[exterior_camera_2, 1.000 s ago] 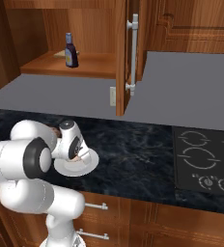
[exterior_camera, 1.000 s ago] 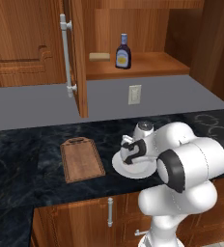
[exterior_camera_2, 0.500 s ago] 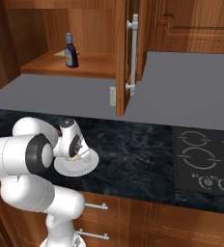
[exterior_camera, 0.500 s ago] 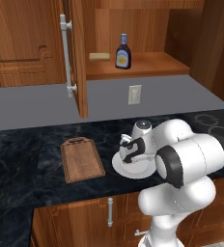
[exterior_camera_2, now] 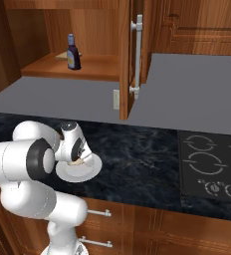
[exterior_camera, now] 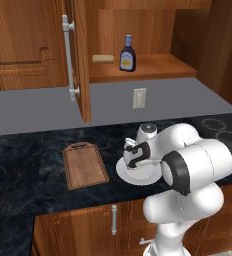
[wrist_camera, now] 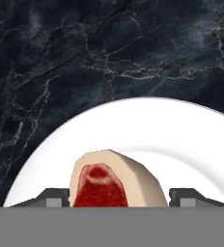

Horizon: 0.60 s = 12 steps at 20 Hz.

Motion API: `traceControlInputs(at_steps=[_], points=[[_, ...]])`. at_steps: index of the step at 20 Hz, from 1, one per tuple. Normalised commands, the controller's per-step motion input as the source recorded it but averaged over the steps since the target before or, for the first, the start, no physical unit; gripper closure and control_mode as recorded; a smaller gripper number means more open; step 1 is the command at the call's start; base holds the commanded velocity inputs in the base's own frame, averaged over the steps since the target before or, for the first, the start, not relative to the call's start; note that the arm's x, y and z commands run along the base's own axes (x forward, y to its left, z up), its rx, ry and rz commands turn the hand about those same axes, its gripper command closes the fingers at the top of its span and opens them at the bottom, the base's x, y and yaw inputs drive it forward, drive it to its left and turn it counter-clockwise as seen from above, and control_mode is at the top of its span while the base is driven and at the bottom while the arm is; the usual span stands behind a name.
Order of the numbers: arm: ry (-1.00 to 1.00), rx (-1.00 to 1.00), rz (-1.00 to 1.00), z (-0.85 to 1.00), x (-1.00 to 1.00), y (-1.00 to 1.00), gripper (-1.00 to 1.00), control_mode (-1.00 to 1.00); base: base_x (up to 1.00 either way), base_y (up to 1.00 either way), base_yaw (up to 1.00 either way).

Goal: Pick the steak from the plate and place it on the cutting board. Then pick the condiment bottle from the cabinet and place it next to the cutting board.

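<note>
Now, left base view: tool (exterior_camera: 133, 161) has risen slightly higher over the plate (exterior_camera: 124, 172) than a second ago, hand almost on it; plate sits near the desk front edge, just beside the cutting board (exterior_camera: 84, 165). Board's long axis runs front to back, handle cut-out at the far end. Condiment bottle (exterior_camera: 127, 53) upright on the cabinet (exterior_camera: 153, 70) shelf, untouched.

Right base view: same slight rise, tool (exterior_camera_2: 77, 160) lifting off the plate (exterior_camera_2: 90, 172); a pale sliver under it is probably the steak (exterior_camera_2: 77, 162), too hidden to be sure. Bottle (exterior_camera_2: 73, 52) upright on the shelf.

Hand view: steak (wrist_camera: 113, 179) is just being lifted over the plate (wrist_camera: 181, 144), between the two fingertips (wrist_camera: 52, 198), one on each side. Jaws are closed on the steak's sides, holding it. Steak's long axis seems to run away from the camera, across the jaw line, rounded fat rim pointing out toward the plate centre. Means first pick has closed and the lift is starting; board placement not yet done.
</note>
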Motion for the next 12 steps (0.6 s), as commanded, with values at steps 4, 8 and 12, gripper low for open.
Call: traceControlInputs(at_steps=[4,8,12], points=[[-0.01,0.0,0.0,0.02,0.0,0.0,1.0,-1.0,0.0,0.0,0.0],[-0.01,0.01,0.0,0.13,0.0,0.0,1.0,-1.0,0.0,0.0,0.0],[-0.01,0.02,0.0,0.2,0.0,0.0,1.0,-1.0,0.0,0.0,0.0]])
